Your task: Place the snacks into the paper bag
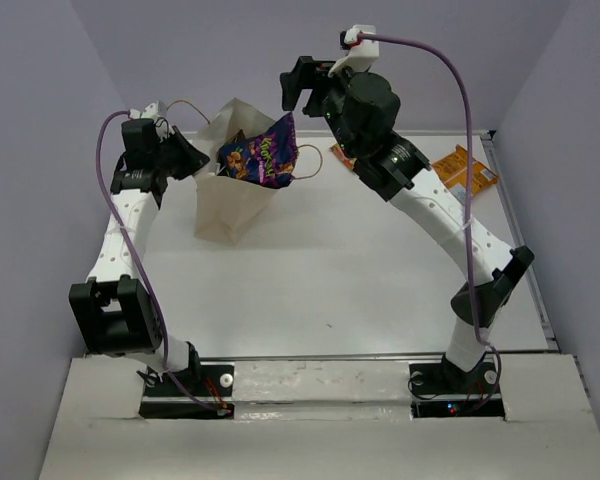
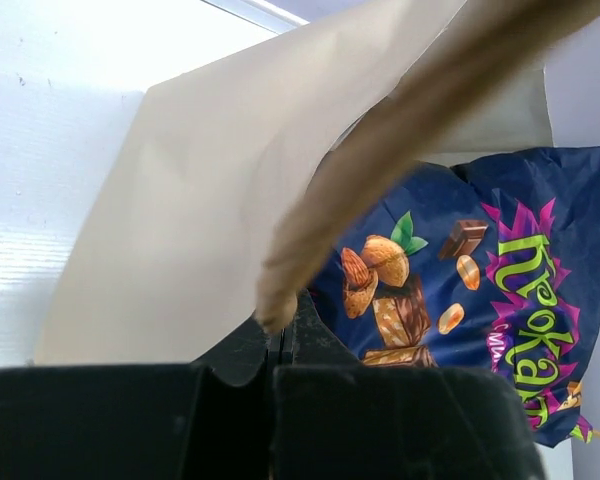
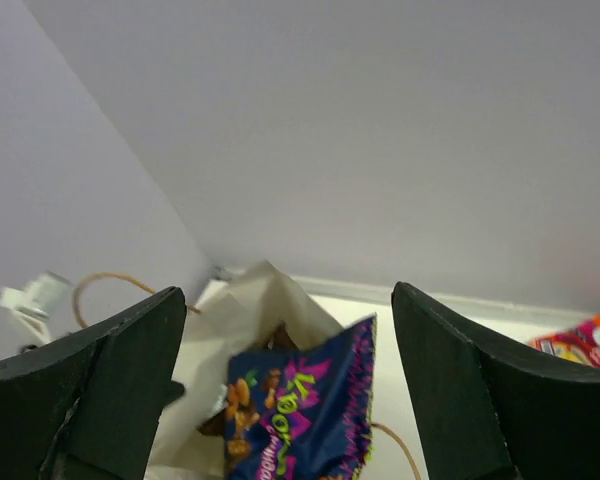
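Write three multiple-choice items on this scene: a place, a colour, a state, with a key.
1. Where is the purple packet? A) sticking out of the paper bag B) lying beside it C) under the left arm
2. What colour is the far-right packet on the table? A) teal B) brown C) orange
3. How is the right end effector? A) shut on a packet B) open C) shut on a handle
Key: A, it protrudes from the bag's mouth; C, its wrapper is orange; B, its fingers stand apart, empty.
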